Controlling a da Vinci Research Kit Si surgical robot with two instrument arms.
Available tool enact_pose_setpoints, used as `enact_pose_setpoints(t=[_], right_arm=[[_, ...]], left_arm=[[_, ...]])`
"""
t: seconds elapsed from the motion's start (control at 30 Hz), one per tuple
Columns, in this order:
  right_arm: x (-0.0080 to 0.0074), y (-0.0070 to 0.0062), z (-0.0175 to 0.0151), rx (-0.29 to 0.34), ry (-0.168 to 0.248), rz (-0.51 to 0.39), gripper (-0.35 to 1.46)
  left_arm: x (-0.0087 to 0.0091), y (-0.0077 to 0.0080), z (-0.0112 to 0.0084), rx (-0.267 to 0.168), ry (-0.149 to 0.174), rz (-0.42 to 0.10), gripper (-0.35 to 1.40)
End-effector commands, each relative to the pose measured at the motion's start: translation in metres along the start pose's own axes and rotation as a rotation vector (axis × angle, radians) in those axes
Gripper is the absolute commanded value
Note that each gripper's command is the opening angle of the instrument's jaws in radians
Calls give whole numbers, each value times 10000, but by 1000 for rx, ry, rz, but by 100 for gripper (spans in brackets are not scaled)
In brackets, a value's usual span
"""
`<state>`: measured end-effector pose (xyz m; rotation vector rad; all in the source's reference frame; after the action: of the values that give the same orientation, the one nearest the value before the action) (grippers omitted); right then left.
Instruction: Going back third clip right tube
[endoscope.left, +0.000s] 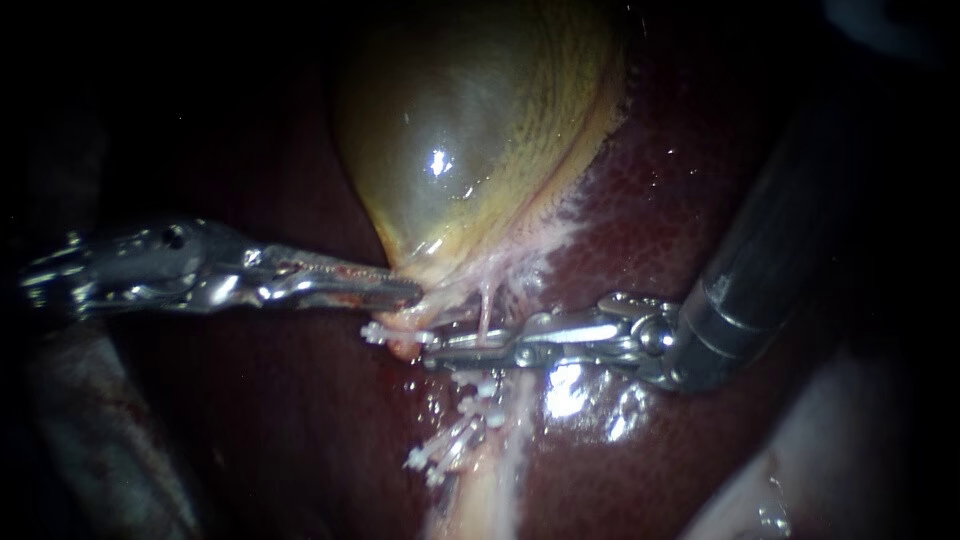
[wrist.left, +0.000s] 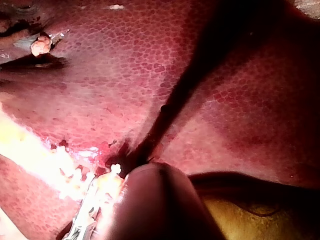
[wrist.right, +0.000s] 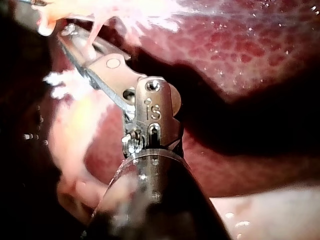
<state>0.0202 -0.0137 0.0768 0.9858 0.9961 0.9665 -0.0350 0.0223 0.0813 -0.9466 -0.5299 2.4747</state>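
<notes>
There, clip (endoscope.left: 375, 332) just beyond right pincer (endoscope.left: 440, 346) (apart)

Your left instrument (endoscope.left: 405, 292) comes in nearly level from the left, its bright wrist in line with the shaft. Its long jaws are drawn together, their tips pinching pale tissue at the narrow end of the gallbladder (endoscope.left: 470, 130). Your right instrument (endoscope.left: 440, 350) descends steeply from the upper right on a dark shaft, then bends sharply at the wrist. Its jaws lie almost level, pointing toward the left instrument's tips and just below them, with a narrow gap showing between them. The two sets of tips are near but apart. In the left wrist view your own shaft is a dark blur hiding its jaws.
</notes>
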Motion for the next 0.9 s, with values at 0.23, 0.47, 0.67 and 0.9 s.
enact_pose_setpoints(t=[0.23,0.47,0.67,0.9], right_arm=[[0,0,-1,1,-1,0,-35],[0,0,-1,1,-1,0,-35],[1,-2,-2,3,1,0,-35],[0,-6,-2,11,6,-43,19]], left_arm=[[0,0,0,0,0,0,-35],[0,0,0,0,0,0,-35],[0,0,0,0,0,0,-35],[0,0,0,0,0,0,-35]])
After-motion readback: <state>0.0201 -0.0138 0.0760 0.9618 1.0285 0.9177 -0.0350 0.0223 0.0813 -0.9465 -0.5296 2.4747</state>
